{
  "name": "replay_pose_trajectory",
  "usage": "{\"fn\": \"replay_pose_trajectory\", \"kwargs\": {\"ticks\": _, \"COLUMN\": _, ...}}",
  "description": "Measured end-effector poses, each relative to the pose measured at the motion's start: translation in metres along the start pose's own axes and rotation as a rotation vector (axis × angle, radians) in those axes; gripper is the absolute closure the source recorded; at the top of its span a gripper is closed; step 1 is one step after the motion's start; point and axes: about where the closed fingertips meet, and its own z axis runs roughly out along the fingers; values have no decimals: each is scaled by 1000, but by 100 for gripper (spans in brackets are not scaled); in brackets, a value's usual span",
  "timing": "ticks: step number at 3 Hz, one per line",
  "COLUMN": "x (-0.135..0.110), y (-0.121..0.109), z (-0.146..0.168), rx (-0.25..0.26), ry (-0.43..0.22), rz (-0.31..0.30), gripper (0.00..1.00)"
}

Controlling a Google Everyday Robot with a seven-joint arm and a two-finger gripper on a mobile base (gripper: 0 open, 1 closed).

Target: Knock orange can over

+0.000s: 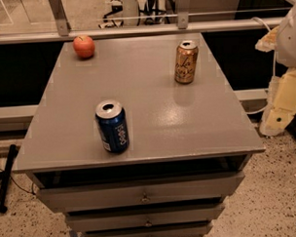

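The orange can (pixel 186 62) stands upright on the grey cabinet top (pixel 152 110), at the far right. It is slim and orange-gold, with dark cursive lettering and a silver top. My gripper (pixel 280 103) shows as a cream-coloured part of the arm at the right edge of the camera view. It hangs beside the cabinet's right side, above the level of the top. It is well apart from the orange can and to the right of it.
A blue Pepsi can (pixel 111 126) stands upright near the front left of the cabinet top. A red-orange apple (pixel 84 46) lies at the far left corner. Drawers (pixel 141 195) are under the top. A rail (pixel 135 30) runs behind the cabinet, and a dark pole (pixel 6 179) leans at the left on the floor.
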Motion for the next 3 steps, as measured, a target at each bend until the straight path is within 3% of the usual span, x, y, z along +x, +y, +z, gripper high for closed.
{"fn": "replay_pose_trajectory", "kwargs": {"ticks": 1, "x": -1, "y": -7, "z": 0, "rx": 21, "ry": -5, "rz": -6, "gripper": 0}}
{"fn": "replay_pose_trajectory", "kwargs": {"ticks": 3, "x": 9, "y": -91, "z": 26, "rx": 107, "ry": -66, "rz": 16, "gripper": 0}}
